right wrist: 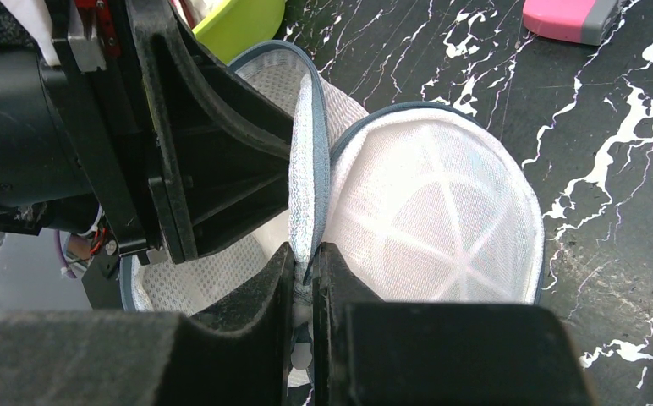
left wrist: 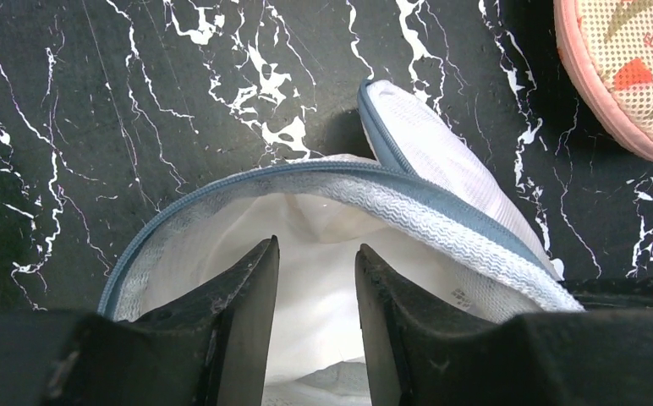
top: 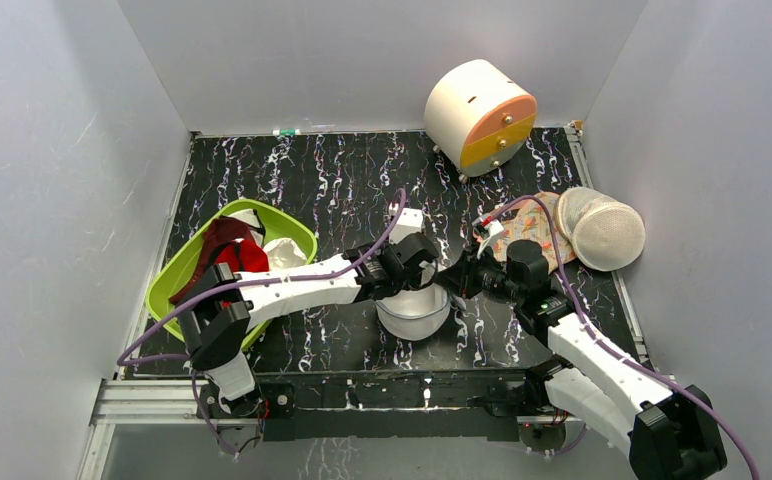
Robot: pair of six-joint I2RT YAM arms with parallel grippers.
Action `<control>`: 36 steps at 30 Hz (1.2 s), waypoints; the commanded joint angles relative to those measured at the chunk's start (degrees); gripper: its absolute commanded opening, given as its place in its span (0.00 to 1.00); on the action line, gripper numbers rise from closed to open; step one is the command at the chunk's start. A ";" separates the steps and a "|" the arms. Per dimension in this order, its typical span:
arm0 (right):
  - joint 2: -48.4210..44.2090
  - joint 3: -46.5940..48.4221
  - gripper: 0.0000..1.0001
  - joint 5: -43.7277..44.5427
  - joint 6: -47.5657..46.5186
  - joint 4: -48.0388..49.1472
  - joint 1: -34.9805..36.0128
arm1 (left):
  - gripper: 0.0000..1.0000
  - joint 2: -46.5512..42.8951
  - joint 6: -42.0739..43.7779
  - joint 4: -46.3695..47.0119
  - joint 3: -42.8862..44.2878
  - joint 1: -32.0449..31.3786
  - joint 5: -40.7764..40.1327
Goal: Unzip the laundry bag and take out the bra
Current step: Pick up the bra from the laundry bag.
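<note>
The white mesh laundry bag (top: 414,312) with grey-blue zip rim stands open, right pincer (right wrist: 304,250) pinching its rim, left pincer (left wrist: 316,247) half-open inside; green bin (top: 284,224) holds red clothes (top: 249,258).

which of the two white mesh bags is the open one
The centre bag, its mouth gaping: the right gripper pinches its blue zip rim and the left gripper reaches inside. The domed bag at the right edge lies apart, untouched.
</note>
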 commanded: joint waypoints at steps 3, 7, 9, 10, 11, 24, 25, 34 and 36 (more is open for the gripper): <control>-1.14 0.35 0.00 -0.23 -0.28 2.78 0.40 | 0.38 0.84 1.43 2.16 3.45 1.08 -0.87; -1.35 0.31 0.00 -0.28 -0.24 2.48 0.40 | 0.38 2.06 2.28 2.35 5.10 1.48 -2.28; -1.55 0.25 0.00 -0.17 -0.24 2.35 0.40 | 0.36 2.12 2.75 3.72 4.96 1.48 -2.35; -1.64 0.20 0.00 -0.13 -0.22 2.34 0.36 | 0.36 2.13 2.87 4.44 4.77 1.48 -2.34; -1.70 0.07 0.00 -0.07 -0.20 2.37 0.37 | 0.35 2.27 3.07 5.02 4.69 1.47 -2.27; -1.81 0.03 0.00 -0.20 0.09 2.43 0.40 | 0.28 2.60 4.00 3.42 2.53 1.48 -4.81; -1.76 0.04 0.00 -0.16 0.08 2.43 0.38 | 0.27 2.45 4.11 3.35 2.38 1.47 -5.10; -1.90 0.38 0.00 -0.25 0.07 1.94 0.38 | 0.30 4.19 5.61 3.69 3.52 1.83 -4.29; -2.14 0.32 0.00 -0.09 -0.02 1.74 0.40 | 0.27 4.90 6.77 3.45 4.27 1.92 -4.06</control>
